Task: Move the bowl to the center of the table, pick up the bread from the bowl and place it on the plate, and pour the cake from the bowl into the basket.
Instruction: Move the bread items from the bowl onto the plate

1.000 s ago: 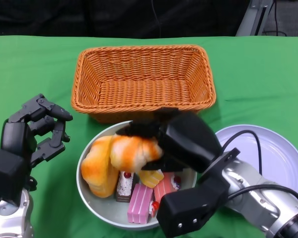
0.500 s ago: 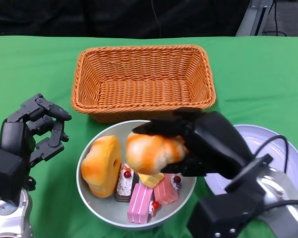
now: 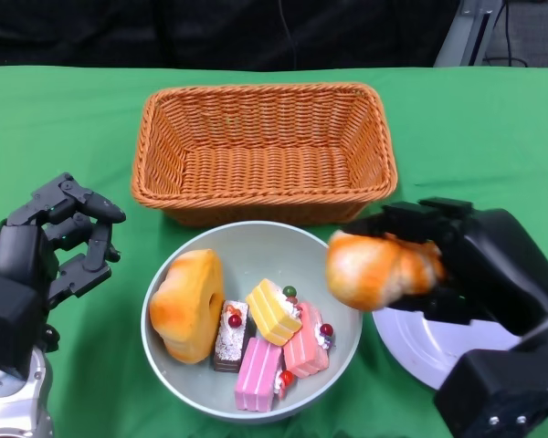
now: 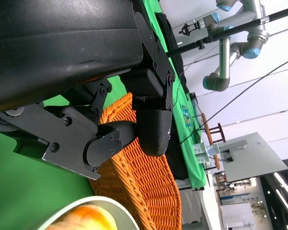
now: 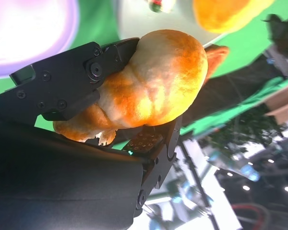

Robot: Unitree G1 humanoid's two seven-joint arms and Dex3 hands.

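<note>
Landmark: the grey bowl (image 3: pixel 178 383), standing on the green table cover (image 3: pixel 64 119) just in front of the basket; every place below is given from it.
Right hand: the right hand (image 3: pixel 457 255) is off the bowl's right side, raised above the table, its black fingers (image 5: pixel 86 72) closed around a bread roll.
Held bread: the bread roll (image 3: pixel 376 268), golden orange with paler patches, hangs in the air over the bowl's right rim and the near edge of the plate; in the right wrist view (image 5: pixel 153 91) it fills the grasp, a finger over the top of it and another under it.
Left hand: the left hand (image 3: pixel 59 242) is to the left of the bowl, apart from its rim, holding nothing, fingers bent but spread with gaps between them.
Bread in bowl: a second bread (image 3: pixel 187 306), round and orange, leans against the left inner wall of the bowl.
Cake: the cake pieces (image 3: pixel 269 342) lie in the middle and right of the bowl, touching one another: a yellow wedge, pink slices, and a dark slice with white top, some with red cherries.
Basket: the orange wicker basket (image 3: pixel 265 151) sits just behind the bowl, its front wall close to the bowl's far rim.
Plate: the white plate (image 3: pixel 416 347) lies just right of the bowl, partly hidden under the right hand.
</note>
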